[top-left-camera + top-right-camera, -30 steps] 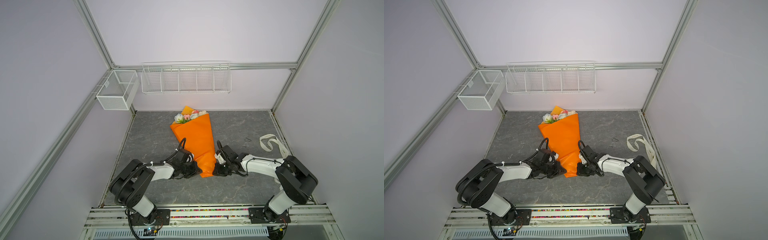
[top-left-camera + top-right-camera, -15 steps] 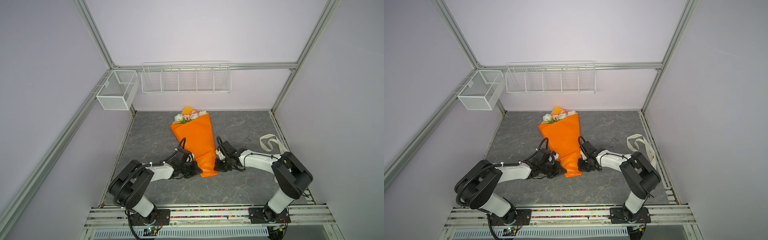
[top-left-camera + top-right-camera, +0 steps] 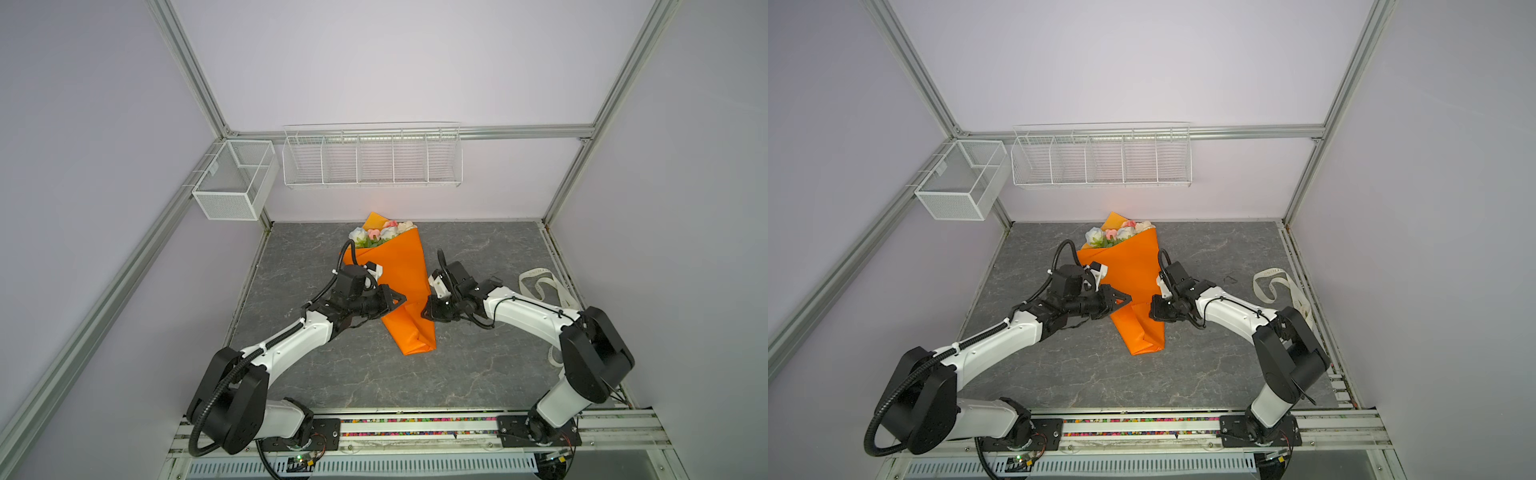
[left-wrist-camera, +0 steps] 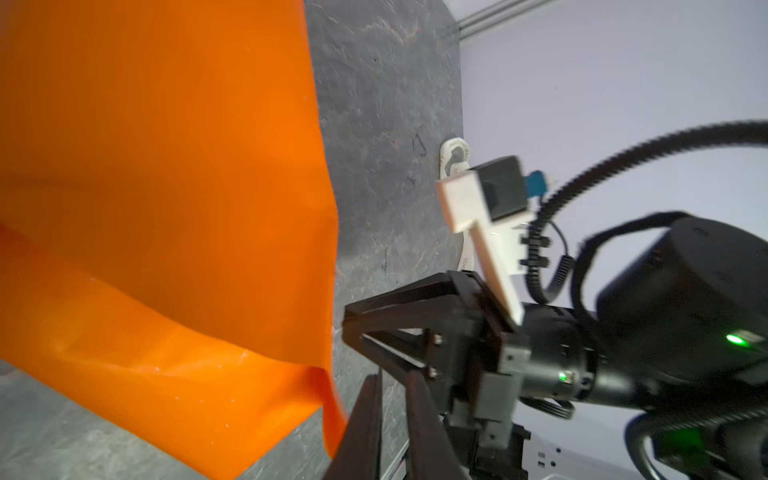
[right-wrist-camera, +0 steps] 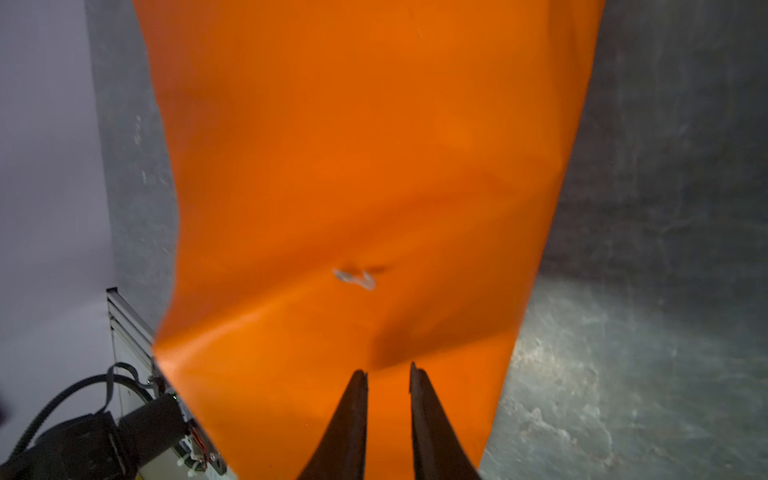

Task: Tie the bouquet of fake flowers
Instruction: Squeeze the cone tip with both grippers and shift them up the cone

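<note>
- Top views, both alike: found the bouquet of fake flowers (image 3: 380, 235) lying on the grey worktop (image 3: 478, 257), near the middle and toward the back wall, rolled into a cone of orange paper (image 3: 399, 266).
- Saw pink, white and pale blooms protruding from the cone's wide far mouth, with the narrow folded tip nearest the arm bases. Could not see the stems under the paper.
- Located the left gripper (image 3: 401, 298) low at the cone's left edge, along its lower half, tips overlapping the paper in both top views.
- Left wrist view: judged the left gripper all but closed, with only a thin slit between its fingers (image 4: 361, 424) and nothing seen in that slit. Noted the paper's curled edge just beside one finger.
- Located the right gripper (image 3: 424, 312) at the cone's right edge, opposite the left gripper, tip overlapping the paper. Could not tell whether touching.
- Right wrist view: found the right gripper's jaws narrowly parted, gripping nothing, tips aimed at the paper.
- Noted a small pale scuff (image 5: 357, 277) on the paper ahead of those tips.
- Recorded a cream ribbon (image 3: 540, 282) lying loose on the worktop near its right edge, well apart from the bouquet and from both grippers.
- Recorded a white wire rack (image 3: 372, 166) on the back wall and a mesh basket (image 3: 232, 183) at the left rear corner.
</note>
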`<state>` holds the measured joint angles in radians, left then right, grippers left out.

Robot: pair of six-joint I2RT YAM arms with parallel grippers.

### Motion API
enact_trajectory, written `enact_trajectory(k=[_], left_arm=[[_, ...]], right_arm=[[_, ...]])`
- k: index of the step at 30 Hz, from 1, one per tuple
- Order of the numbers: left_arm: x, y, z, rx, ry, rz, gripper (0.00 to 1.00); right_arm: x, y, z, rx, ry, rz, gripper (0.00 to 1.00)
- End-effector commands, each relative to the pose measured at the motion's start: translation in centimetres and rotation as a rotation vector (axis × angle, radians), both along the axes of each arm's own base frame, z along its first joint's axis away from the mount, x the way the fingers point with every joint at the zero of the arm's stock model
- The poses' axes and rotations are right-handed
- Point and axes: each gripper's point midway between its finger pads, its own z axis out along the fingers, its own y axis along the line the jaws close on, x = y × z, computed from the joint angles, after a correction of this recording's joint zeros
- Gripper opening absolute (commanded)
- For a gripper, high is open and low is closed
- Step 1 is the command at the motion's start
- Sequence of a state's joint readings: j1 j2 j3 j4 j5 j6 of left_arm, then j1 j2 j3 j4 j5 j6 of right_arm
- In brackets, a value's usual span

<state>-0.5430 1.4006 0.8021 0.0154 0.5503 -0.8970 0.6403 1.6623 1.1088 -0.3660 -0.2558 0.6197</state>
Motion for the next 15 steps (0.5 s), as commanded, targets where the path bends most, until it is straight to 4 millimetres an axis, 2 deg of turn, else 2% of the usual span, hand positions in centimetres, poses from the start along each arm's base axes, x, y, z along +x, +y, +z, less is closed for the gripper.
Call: enact_trajectory(k=[1,3,6,8,11,15], left_arm=[[1.9,0.3,-1.6,-0.005,0.070,0.035,0.13],[2.3,0.4,-1.5,-0.006,0.066,0.043,0.12],[2.5,1.1,-0.8,0.011,0.033,0.065,0.13],[2.5,1.6,-0.7,0.040,0.030,0.066,0.13],[2.3,2.1,-1.8,0.068,0.060,0.064,0.14],[2.2,1.0,-3.3,0.029,0.122,0.019,0.13]], right_arm=[[2.2,1.0,-1.4,-0.004,0.001,0.006,0.23],[3.2,2.1,-2.2,0.009,0.009,0.024,0.23],[2.9,4.4,-3.4,0.071,0.073,0.070,0.22],[2.5,4.8,-4.1,0.064,0.091,0.067,0.22],[1.9,5.1,-5.1,0.036,0.113,0.068,0.22],[1.2,4.7,-7.2,-0.022,0.156,0.063,0.22]])
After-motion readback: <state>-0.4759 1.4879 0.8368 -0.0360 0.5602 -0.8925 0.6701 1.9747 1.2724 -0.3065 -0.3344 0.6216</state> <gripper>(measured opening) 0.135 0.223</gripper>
